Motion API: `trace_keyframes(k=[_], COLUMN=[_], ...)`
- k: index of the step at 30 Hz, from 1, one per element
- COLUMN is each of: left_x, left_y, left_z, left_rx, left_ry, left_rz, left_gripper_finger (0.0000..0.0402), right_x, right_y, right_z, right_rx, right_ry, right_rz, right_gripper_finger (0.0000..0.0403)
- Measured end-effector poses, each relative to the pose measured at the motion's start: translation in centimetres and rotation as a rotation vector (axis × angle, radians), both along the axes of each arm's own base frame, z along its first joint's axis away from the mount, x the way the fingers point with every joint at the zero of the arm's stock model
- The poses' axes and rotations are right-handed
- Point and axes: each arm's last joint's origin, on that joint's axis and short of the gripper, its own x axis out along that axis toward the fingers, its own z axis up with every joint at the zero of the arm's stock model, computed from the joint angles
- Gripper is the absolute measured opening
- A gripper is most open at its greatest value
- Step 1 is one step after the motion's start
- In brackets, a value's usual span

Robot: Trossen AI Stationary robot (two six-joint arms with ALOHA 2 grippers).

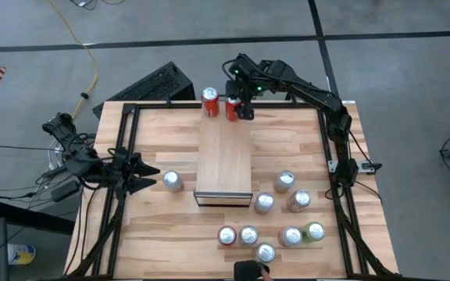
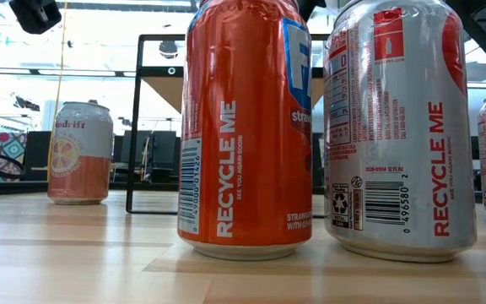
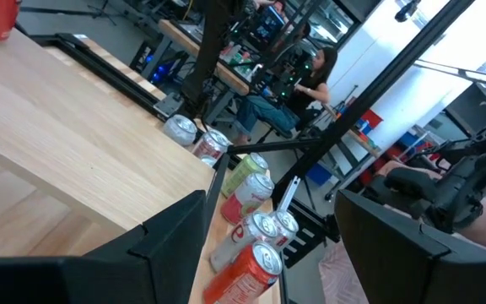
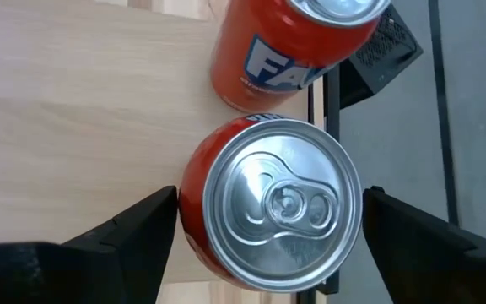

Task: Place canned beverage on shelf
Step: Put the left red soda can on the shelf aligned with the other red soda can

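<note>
The shelf (image 1: 223,160) stands mid-table, a long raised light-wood platform. At its far end stand two upright red cans, one (image 1: 209,101) beside the other (image 1: 233,108). My right gripper (image 1: 244,111) reaches down from the far right over the second can (image 4: 270,203). It is open, with its fingers close on either side of that can's wall and the silver top between them. The first can (image 4: 285,42) shows just beyond. My left gripper (image 1: 143,178) waits open at the table's left, pointing level toward the shelf, with nothing between its fingers (image 3: 268,245).
Several loose cans stand on the table's near right (image 1: 286,181) (image 1: 248,236), and one (image 1: 173,181) is close to my left gripper. Two of them (image 2: 247,127) (image 2: 399,127) fill the low view. A person's hand (image 1: 250,271) is at the near edge. A black frame (image 1: 123,156) rims the table.
</note>
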Motion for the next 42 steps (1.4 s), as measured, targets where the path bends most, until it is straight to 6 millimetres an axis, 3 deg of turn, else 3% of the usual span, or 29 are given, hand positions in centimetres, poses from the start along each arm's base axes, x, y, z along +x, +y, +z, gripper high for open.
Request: trace_keyframes(k=[8,17,25,33,42], left_x=[0.0,0.0,0.0,0.0,0.0], left_y=[0.0,0.0,0.0,0.0,0.0], left_z=[0.0,0.0,0.0,0.0,0.0], left_rx=[-0.01,-0.018,-0.018,-0.026,-0.034], left_ry=[-0.001,-0.001,-0.001,0.0,0.002], left_rz=[-0.008,-0.009,-0.009,-0.009,-0.011], left_gripper_finger=[0.0251,0.0251,0.0251,0.0251,0.0251], right_x=[0.2,0.1,0.6,1.0,1.0], right_y=[0.3,0.2,1.5,2.5,2.2], right_z=[0.2,0.2,0.3,0.3,0.4], right_rx=[0.026,0.158,0.092,0.042,-0.009], right_ry=[-0.033,-0.105,-0.132,-0.108,-0.042], right_rz=[-0.042,-0.312,-0.55,-0.493,-0.25], right_gripper_finger=[0.035,0.035,0.035,0.0325,0.0293])
